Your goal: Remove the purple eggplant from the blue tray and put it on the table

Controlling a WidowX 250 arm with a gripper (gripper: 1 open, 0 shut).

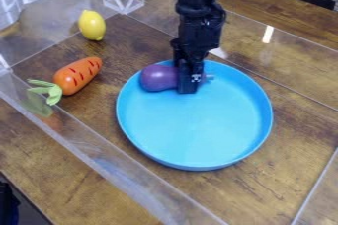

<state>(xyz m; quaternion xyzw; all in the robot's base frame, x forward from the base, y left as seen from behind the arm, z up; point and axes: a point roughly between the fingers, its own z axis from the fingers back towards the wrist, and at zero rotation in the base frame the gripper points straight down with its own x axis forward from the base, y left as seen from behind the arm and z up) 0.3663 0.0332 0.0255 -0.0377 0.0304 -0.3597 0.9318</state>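
"Fingers [189, 78] first: how did they stand?"

"Narrow, in the camera view, drawn in on the right-hand end of the eggplant [158, 77]. I took that for a grip, though the dark tips hid the contact."

"And the eggplant lay where?"

"Just inside the upper-left edge of the tray [196, 148]. I couldn't tell whether its underside touched the tray."

"What did the step in hand call for, done well?"

"A firm, even squeeze, then a slow lift straight up. The grip looked off-centre, so the plump left end might have sagged or swung, and the glossy skin might have slipped."

"Then sideways at once?"

"Only after the whole eggplant had cleared the rim; dragged low, it could have tipped the tray. The table [128, 49] beyond the upper-left edge seemed the short way out, though close to the carrot [78, 74]. It needed a low, gentle release, because a rounded thing could have rolled."
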